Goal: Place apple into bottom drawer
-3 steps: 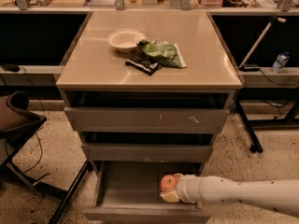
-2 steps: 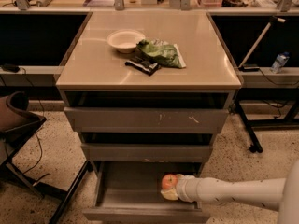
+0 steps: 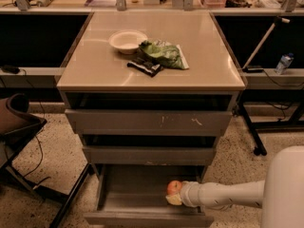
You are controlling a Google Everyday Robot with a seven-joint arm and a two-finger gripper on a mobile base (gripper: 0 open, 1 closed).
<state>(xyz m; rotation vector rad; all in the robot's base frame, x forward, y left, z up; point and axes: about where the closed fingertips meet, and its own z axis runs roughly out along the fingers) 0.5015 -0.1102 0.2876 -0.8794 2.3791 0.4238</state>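
Red-orange apple (image 3: 174, 186), inside the pulled-out bottom drawer (image 3: 128, 198), on the right-hand side and nearer the front than the back. Impossible to tell whether resting on the drawer floor or held just above it. Touching the fruit from the right, the gripper (image 3: 176, 194) at the tip of a white arm (image 3: 223, 194), reaching in across the drawer's right edge from a bulky white robot body (image 3: 285, 189) at the lower right corner. Clamped on the apple, not released from it. Directly above, the grey middle drawer (image 3: 149, 155), slightly open, and above that the top drawer (image 3: 142, 121), its front marked with white scratches and standing slightly out from the frame. On the beige cabinet top (image 3: 95, 70), well apart from the apple, a white bowl (image 3: 127, 41), with a green snack bag (image 3: 164, 53) just beside it on the right and a dark packet (image 3: 145, 66) touching the bag's near edge. At far left, part of a dark chair (image 3: 14, 120) on the speckled floor (image 3: 52, 175). At far right, a small water bottle (image 3: 283, 63) on a low shelf behind the cabinet.
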